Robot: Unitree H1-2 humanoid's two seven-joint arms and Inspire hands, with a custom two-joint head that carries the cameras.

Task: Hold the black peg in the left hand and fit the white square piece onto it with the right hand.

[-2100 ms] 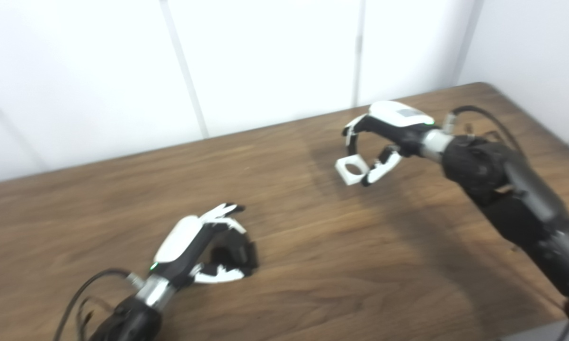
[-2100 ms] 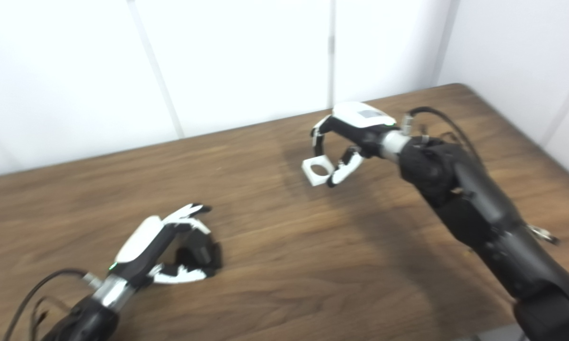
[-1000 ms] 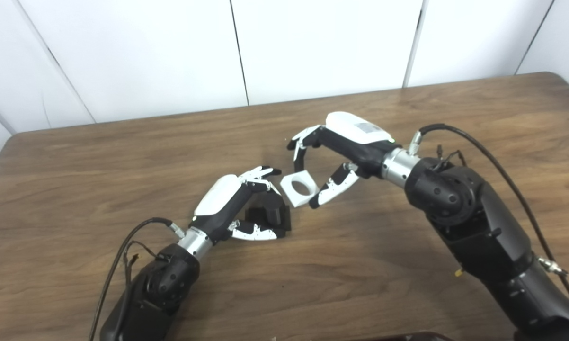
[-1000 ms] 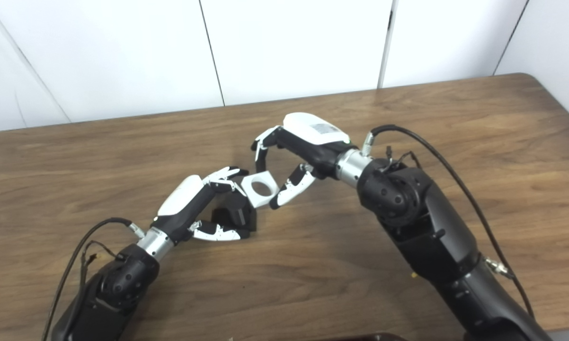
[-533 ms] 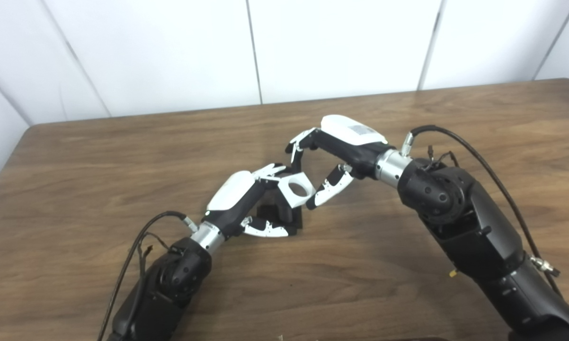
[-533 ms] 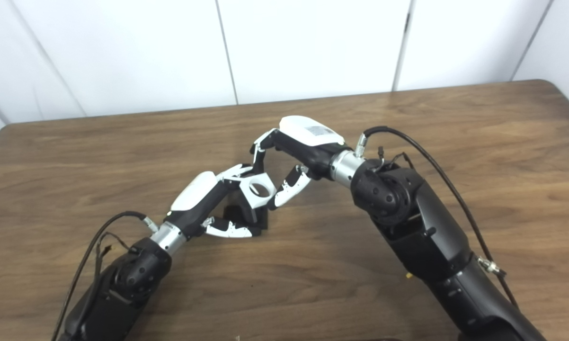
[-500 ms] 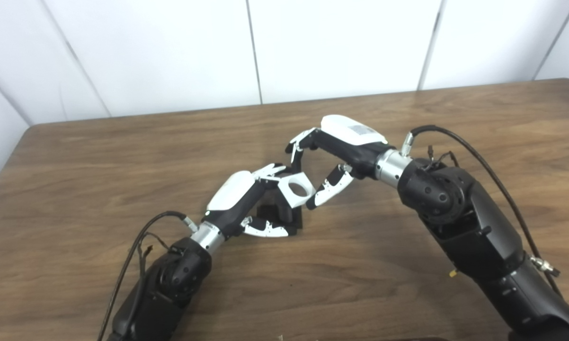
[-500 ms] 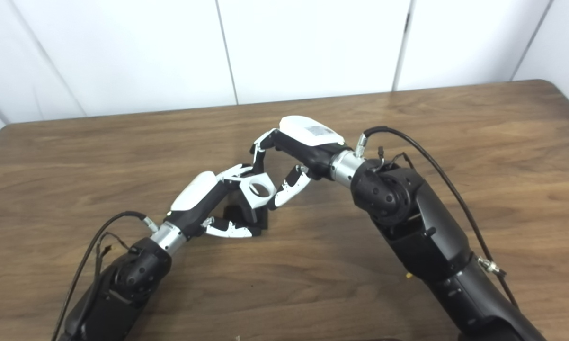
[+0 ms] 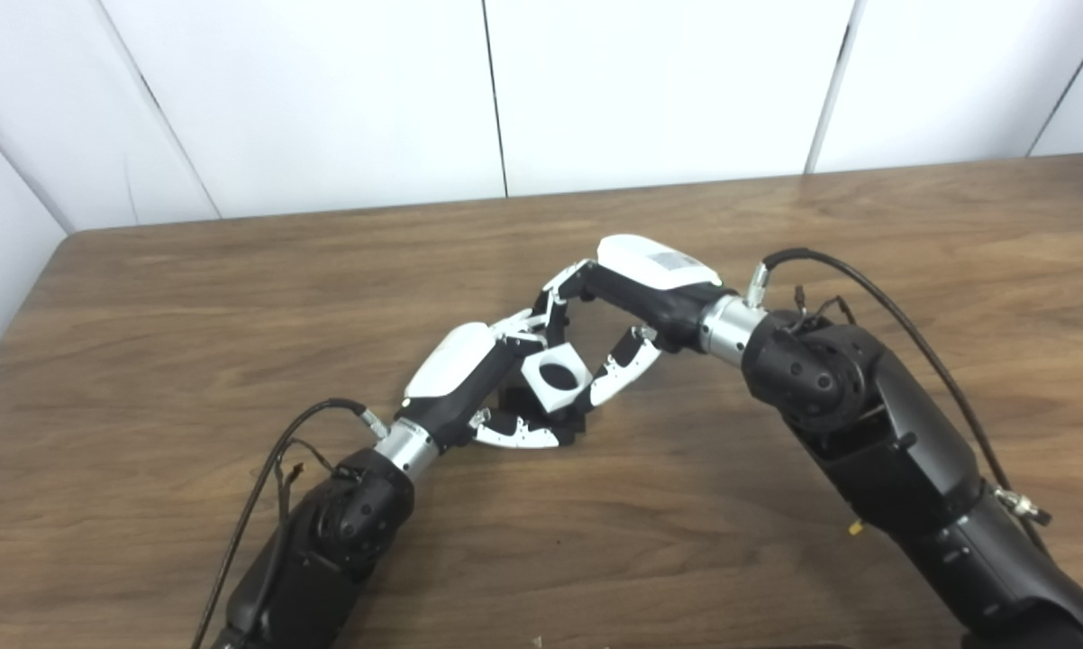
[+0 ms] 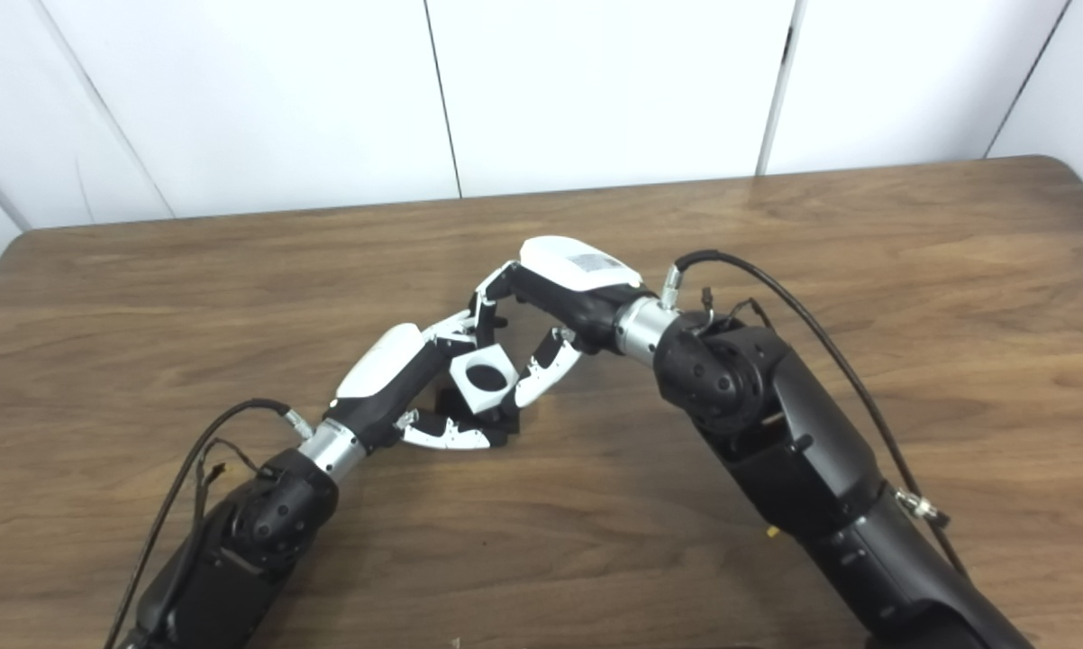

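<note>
My left hand (image 9: 469,383) rests low on the wooden table (image 9: 190,297), fingers and thumb shut around the black peg (image 9: 514,403), most of which is hidden. The white square piece (image 9: 555,379) with a round hole sits directly over the peg, and the hole shows dark. My right hand (image 9: 627,306) is shut on that piece, fingers on its far edge and thumb on its near right edge. In the right eye view the white square piece (image 10: 483,374) lies between my left hand (image 10: 395,379) and my right hand (image 10: 555,297), which touch.
The table's rounded far corners lie at the left (image 9: 68,239) and right (image 10: 1051,162), with a white panelled wall (image 9: 650,81) behind. Black cables trail from my left wrist (image 9: 271,460) and my right wrist (image 9: 866,284).
The camera has shifted. My right hand carried the white square piece nearer and leftward until it sits over the black peg in my left hand.
</note>
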